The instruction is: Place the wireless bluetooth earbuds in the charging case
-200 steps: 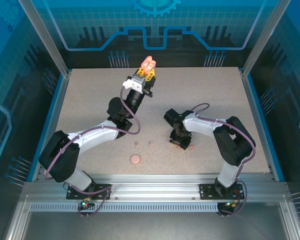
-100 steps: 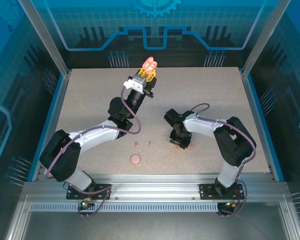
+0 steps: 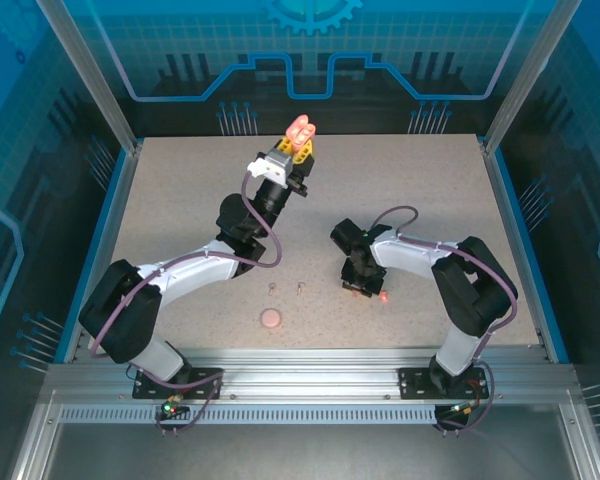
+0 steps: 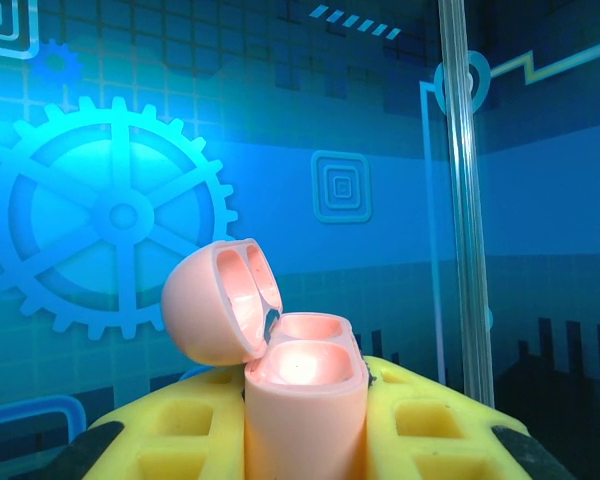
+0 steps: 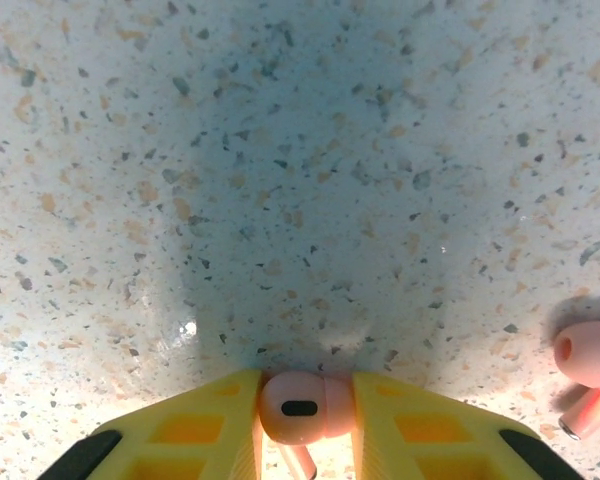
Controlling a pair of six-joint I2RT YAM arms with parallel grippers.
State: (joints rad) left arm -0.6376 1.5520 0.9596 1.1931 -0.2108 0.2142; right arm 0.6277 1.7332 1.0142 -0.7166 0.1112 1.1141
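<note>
Two arms were busy when I looked over. The left gripper (image 3: 297,145) was stretched toward the far side of the table (image 3: 180,200), lifted up and clamped around the charging case (image 3: 300,129). From its wrist camera you could see the yellow fingers (image 4: 430,430) squeezing the case (image 4: 305,405) on both sides. It stood upright with the lid (image 4: 215,305) flipped back to the left. Both wells inside looked pink and glossy, and the blue gear backdrop (image 4: 110,215) was behind it.

The right gripper (image 3: 358,288) was down at the tabletop, roughly mid-table and a bit to the right. In its own wrist view, the yellow fingers (image 5: 195,430) were pinched onto one pink earbud (image 5: 298,408), with the rounded head poking out between the tips and the stem running back between them. The speckled surface (image 5: 280,150) was right in front of it.

A second pink earbud (image 5: 588,365) lay loose on the table just off to that gripper's side; from overhead it was a little pink dot (image 3: 383,297) right beside the fingers. Two pale earbuds (image 3: 271,289) sat close together nearer the middle, the other one (image 3: 298,289) just beside the first, both well apart from the raised case. A spare pink case (image 3: 271,319) sat on the table near them, toward the arm bases. Couldn't tell from that height if it was open or not.
</note>
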